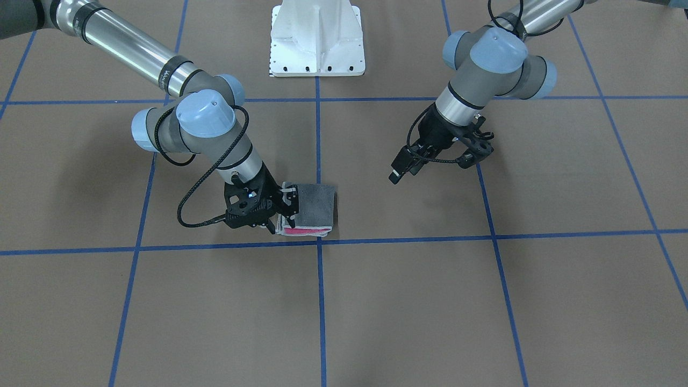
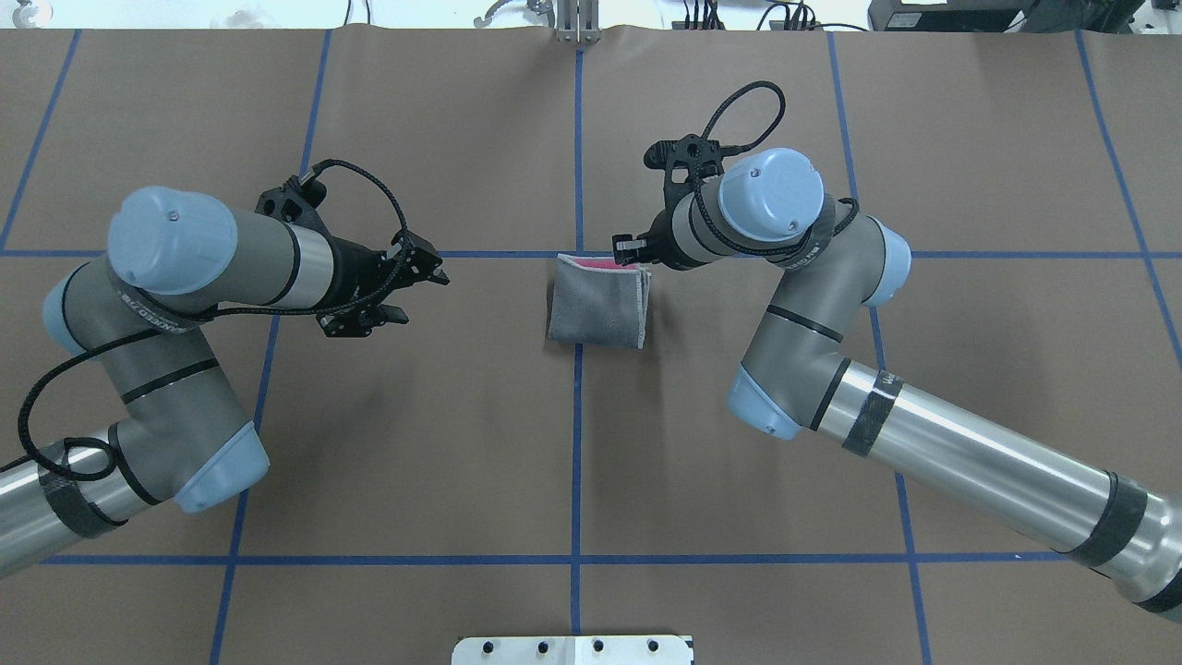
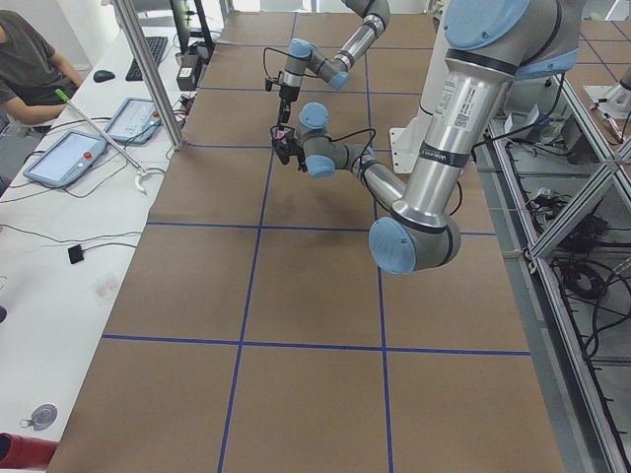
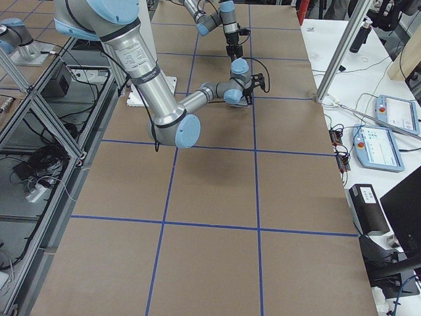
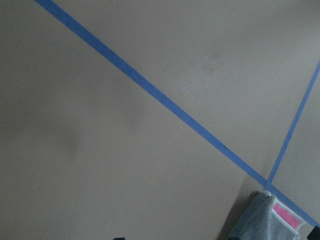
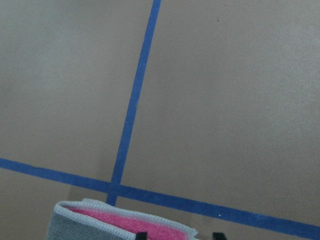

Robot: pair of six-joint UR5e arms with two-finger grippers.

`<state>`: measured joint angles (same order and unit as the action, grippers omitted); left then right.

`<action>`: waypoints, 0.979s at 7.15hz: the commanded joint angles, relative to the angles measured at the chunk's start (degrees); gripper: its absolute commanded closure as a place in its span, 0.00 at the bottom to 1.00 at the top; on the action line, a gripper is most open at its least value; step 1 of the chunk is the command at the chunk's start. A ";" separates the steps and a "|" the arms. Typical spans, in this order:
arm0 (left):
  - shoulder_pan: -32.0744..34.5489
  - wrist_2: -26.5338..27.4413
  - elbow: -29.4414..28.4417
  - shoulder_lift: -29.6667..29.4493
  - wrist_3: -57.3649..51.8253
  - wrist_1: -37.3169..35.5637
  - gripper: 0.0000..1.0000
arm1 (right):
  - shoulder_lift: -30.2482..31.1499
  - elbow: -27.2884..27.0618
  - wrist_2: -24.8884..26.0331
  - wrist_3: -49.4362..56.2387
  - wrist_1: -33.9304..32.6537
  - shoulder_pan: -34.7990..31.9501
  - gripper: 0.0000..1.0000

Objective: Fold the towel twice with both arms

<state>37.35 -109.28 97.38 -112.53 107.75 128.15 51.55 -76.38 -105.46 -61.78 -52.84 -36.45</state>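
Note:
The towel (image 1: 317,207) lies folded into a small rectangle on the brown table, dark grey face up, with a pink layer showing along one edge. In the overhead view it (image 2: 598,309) lies by the centre tape line. My right gripper (image 2: 633,251) is low at the towel's far right corner and half open. In the right wrist view its fingertips (image 6: 141,234) stand apart over the pink edge (image 6: 125,222). My left gripper (image 2: 423,296) is open and empty, raised well to the left of the towel. The left wrist view shows only a towel corner (image 5: 265,220).
The white pedestal base (image 1: 317,40) stands at the robot's side of the table. Blue tape lines (image 2: 578,443) cross the brown table cover. A side bench with tablets (image 3: 69,158) and a seated person (image 3: 30,59) lie beyond the far edge.

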 commanded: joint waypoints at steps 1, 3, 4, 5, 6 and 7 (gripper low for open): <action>0.00 0.03 0.00 0.03 0.00 0.00 0.25 | 0.04 0.00 -0.01 0.51 -0.07 0.06 0.59; 0.00 0.03 0.00 0.03 0.00 0.00 0.25 | -0.13 0.71 0.08 2.71 -0.15 0.32 0.58; 0.00 0.03 0.00 0.03 0.00 0.00 0.25 | -0.05 0.79 0.34 3.93 -0.15 0.76 0.58; 0.00 -0.05 0.00 0.03 0.00 0.00 0.25 | -0.05 0.71 0.34 4.38 -0.15 0.76 0.58; 0.00 -0.05 0.00 0.03 0.00 0.00 0.25 | -0.05 0.71 0.34 4.47 -0.15 0.85 0.60; 0.00 -0.05 0.00 0.03 0.00 0.00 0.25 | -0.05 0.71 0.34 4.56 -0.15 0.94 0.63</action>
<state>37.35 -109.32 97.38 -112.50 107.75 128.14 51.50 -75.67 -105.13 -57.43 -53.00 -35.62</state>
